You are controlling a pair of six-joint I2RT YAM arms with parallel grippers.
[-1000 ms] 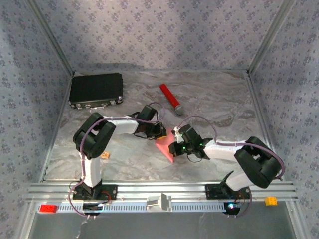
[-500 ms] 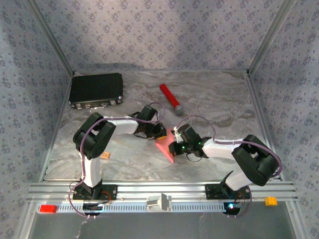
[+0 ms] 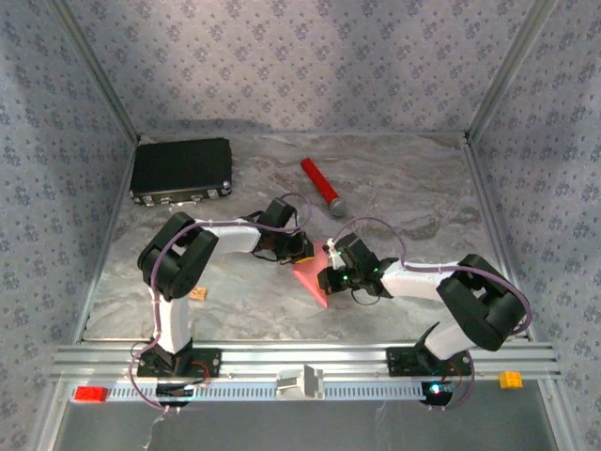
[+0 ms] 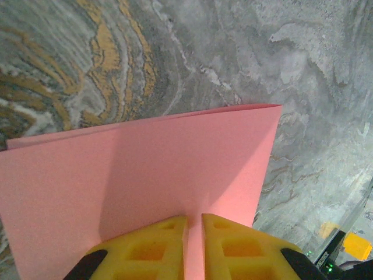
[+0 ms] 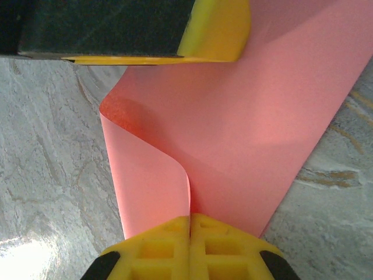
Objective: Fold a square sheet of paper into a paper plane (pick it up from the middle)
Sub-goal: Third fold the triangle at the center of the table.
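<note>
The square sheet of paper [image 3: 310, 278] is pink-red and lies folded over on the marble table between my two arms. In the left wrist view the sheet [image 4: 145, 169] has a doubled far edge and runs into the narrow gap of my left gripper [image 4: 194, 233], which is slightly open over it. My right gripper [image 5: 190, 233] is shut on a curled-up flap of the sheet [image 5: 250, 128]. One yellow finger of the left gripper [image 5: 215, 35] presses the sheet's opposite edge. From above, the left gripper [image 3: 302, 252] and right gripper [image 3: 329, 279] face each other across the paper. The paper plane is still unfinished.
A black rectangular case [image 3: 181, 169] lies at the back left. A red cylinder with a grey tip [image 3: 319, 185] lies behind the grippers. A small tan block [image 3: 198, 294] sits beside the left arm's base. Patterned walls close in the table.
The right arm has edged slightly to the left, its elbow coming in. The left arm and the paper have hardly moved.
</note>
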